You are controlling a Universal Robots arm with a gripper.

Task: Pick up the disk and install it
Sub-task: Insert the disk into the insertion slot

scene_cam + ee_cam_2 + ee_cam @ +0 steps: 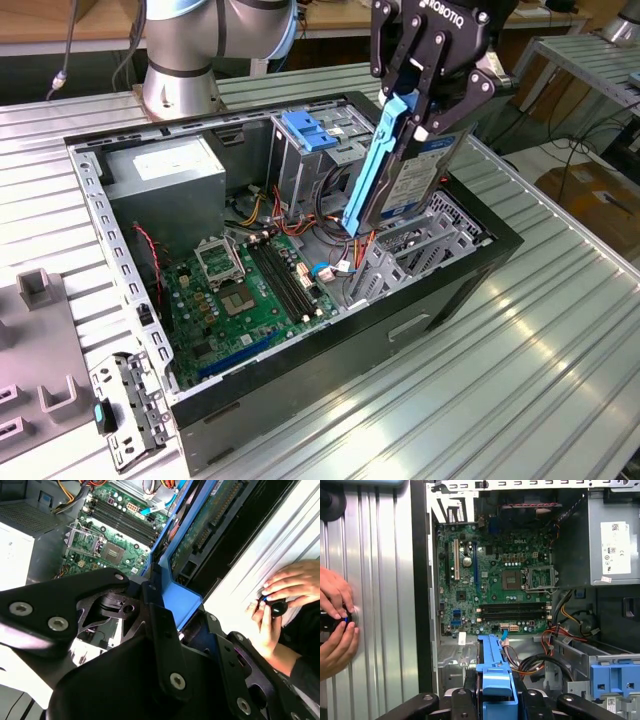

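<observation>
The disk [412, 172] hangs on edge, tilted, over the open computer case [470, 275], one blue side rail [370, 175] facing the exterior view's left. My gripper [420, 105] is shut on its upper end from above. The disk's lower end is just over the metal bay frame [395, 255] at the case's right side in the exterior view. In the second wrist view the disk's green circuit side [205, 525] and blue rail [162, 550] run away from the gripper's black fingers [160, 625]. The first wrist view looks down the blue rail [490, 655] to the case floor.
Inside the case lie a green motherboard [250, 290], a grey power-supply box [165, 185], a metal cage with a blue top [305, 135] and loose cables [335, 265]. A person's hands [335, 615] hold a small black object on the ribbed metal table [560, 340]. A metal bracket [125, 405] lies beside the case.
</observation>
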